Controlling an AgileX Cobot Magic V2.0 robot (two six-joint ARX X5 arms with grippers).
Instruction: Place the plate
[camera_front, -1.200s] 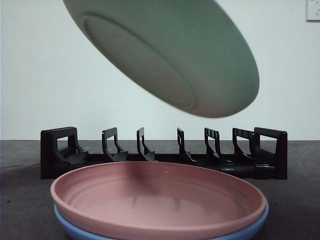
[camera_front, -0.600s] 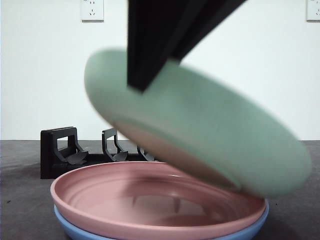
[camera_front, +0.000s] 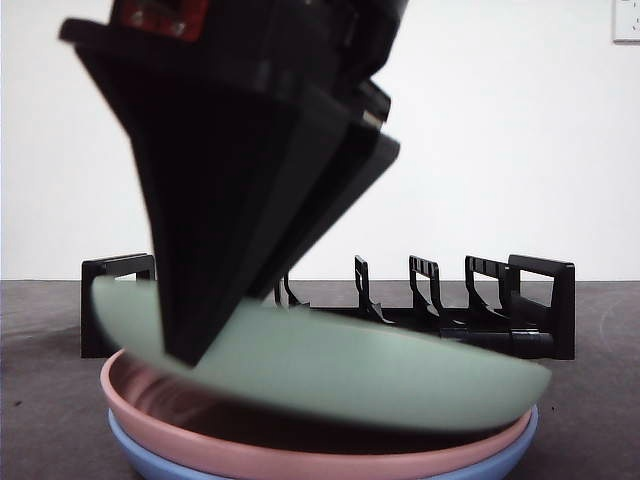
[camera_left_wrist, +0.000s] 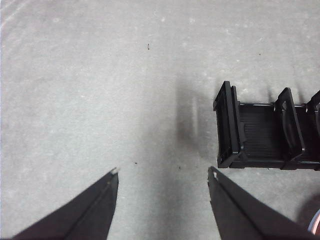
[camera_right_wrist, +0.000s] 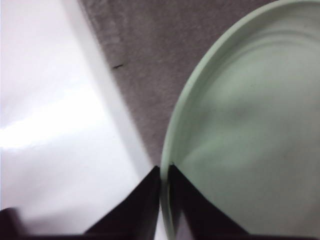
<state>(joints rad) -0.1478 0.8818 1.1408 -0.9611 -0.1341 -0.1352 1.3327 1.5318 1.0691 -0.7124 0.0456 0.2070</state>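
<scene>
bench (camera_left_wrist: 100, 75): grey, carries everything
right gripper (camera_right_wrist: 164, 186): clamped on green plate (camera_front: 330, 370) rim, tilted low over the pink plate (camera_front: 150, 400) and blue plate (camera_front: 500, 458), likely for stacking
rack (camera_front: 520, 300): empty, behind
left gripper (camera_left_wrist: 162, 175): parted, idle

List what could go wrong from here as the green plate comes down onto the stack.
1. The right gripper pinches only the rim of the green plate, so the plate may slip or swing.
2. The green plate is tilted over the pink plate; released now, it might land crooked or clatter.
3. A hard landing could shift the pink plate on the blue plate.
</scene>
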